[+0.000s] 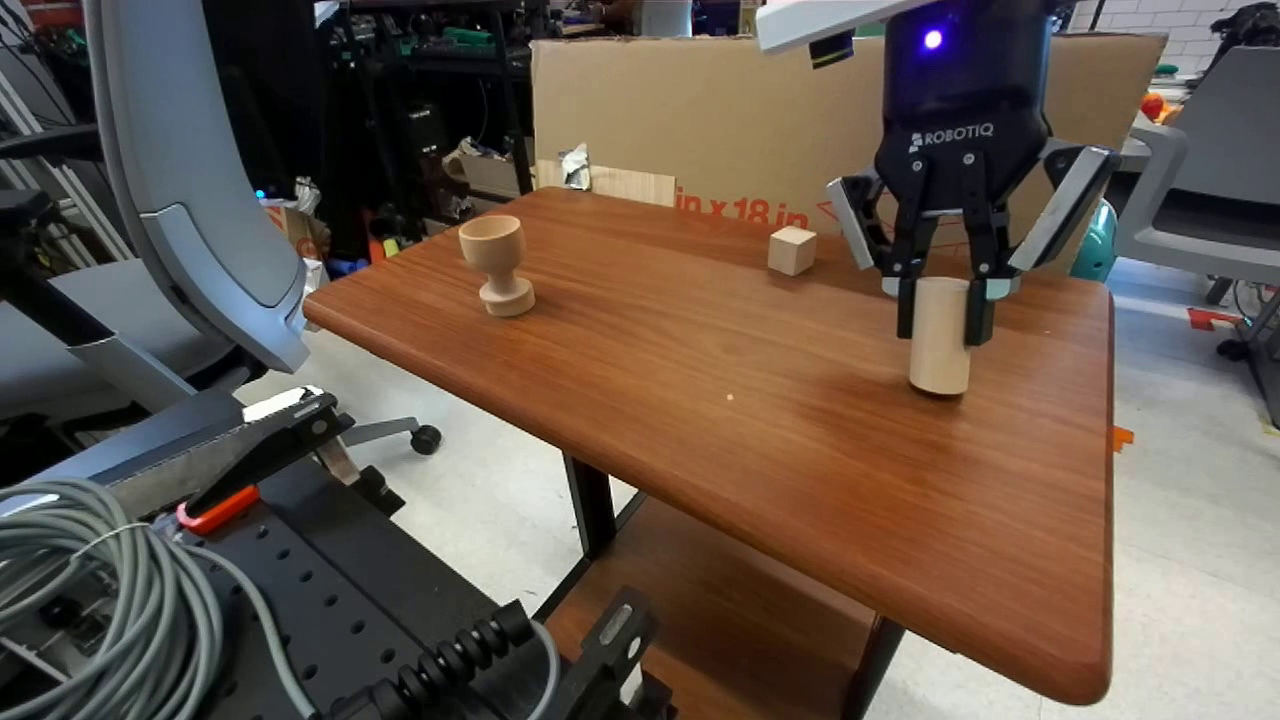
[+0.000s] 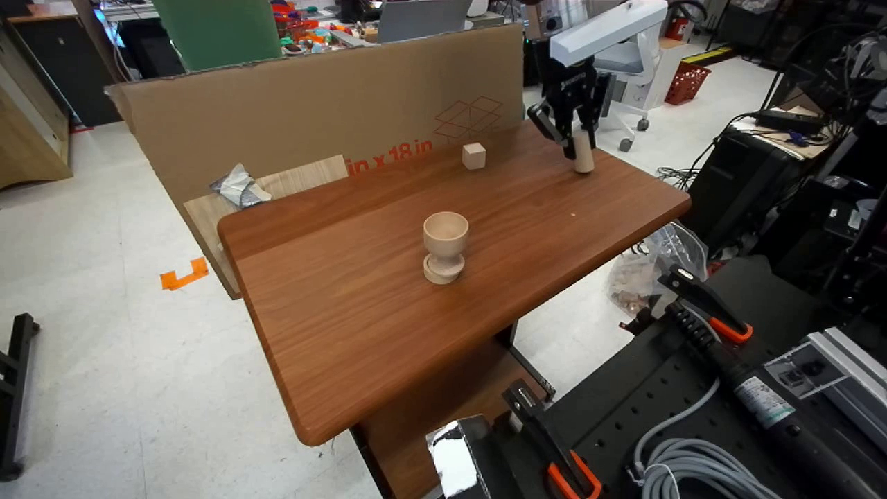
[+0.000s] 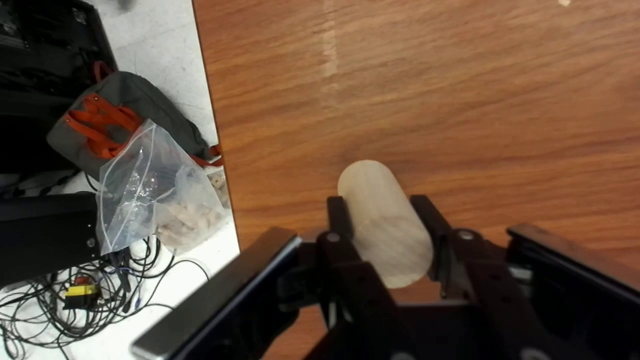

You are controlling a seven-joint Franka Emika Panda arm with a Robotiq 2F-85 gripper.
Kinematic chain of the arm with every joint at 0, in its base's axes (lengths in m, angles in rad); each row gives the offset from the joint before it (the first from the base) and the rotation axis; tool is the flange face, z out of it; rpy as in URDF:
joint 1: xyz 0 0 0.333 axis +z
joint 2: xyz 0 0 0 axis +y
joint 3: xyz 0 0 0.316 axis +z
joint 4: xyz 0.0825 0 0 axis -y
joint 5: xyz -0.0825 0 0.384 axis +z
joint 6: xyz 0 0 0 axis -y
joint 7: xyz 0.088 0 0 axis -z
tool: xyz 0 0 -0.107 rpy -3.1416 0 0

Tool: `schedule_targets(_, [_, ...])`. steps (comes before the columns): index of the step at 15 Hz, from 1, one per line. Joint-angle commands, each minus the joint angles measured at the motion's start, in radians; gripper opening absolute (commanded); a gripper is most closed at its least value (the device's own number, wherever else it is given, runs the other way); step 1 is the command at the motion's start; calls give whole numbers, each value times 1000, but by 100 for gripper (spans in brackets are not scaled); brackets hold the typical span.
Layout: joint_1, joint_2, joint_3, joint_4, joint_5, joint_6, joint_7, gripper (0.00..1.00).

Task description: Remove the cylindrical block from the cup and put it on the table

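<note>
Closest to the camera, in an exterior view, you have a black perforated platform (image 1: 330, 560) with a coil of grey cable (image 1: 195, 610) lying on it. Beyond that is your wood-grain counter (image 1: 700, 350), reddish brown with rounded corners. A cardboard panel (image 1: 700, 100) with red print stands along its long back edge, and a grey office chair (image 1: 215, 130) takes up the left of the same view. In the wrist view you look past the counter's edge to a grey backpack (image 3: 150, 100) with orange straps, partly covered by a clear zip bag (image 3: 155, 190).

Your Robotiq tool (image 1: 942, 318) points down near one end of the counter, pinching the wooden cylindrical block (image 1: 940, 366) from both sides around its upper part. The block is close to upright and out of the cup; you cannot tell whether its lower end touches the counter or sits just above it.

Well apart, toward the opposite end, the footed wooden cup (image 1: 492, 242) stands upright on the counter in both exterior views, bowl facing up. The pale wooden cube (image 1: 791, 252) rests near the cardboard panel, between cup and block along the counter's length. Smallest, a pale speck (image 1: 730, 397) lies on the wood.
</note>
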Motion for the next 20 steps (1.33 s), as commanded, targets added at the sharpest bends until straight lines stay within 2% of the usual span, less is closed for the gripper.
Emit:
schedule_targets(1, [24, 42, -20, 61, -31, -52, 20, 10])
schedule_targets(3, [24, 36, -16, 59, -23, -60, 18, 61])
schedule_targets(5, [23, 19, -9, 44, -17, -55, 7, 65])
schedule_targets(10, [35, -65, 11, -33, -16, -18, -16, 99])
schedule_targets(16, [72, -323, 74, -238, -16, 25, -86, 100])
schedule_targets(18, [60, -407, 118, -295, 29, 0, -177, 100])
schedule_targets(20, [38, -484, 159, -336, 123, -45, -281, 100])
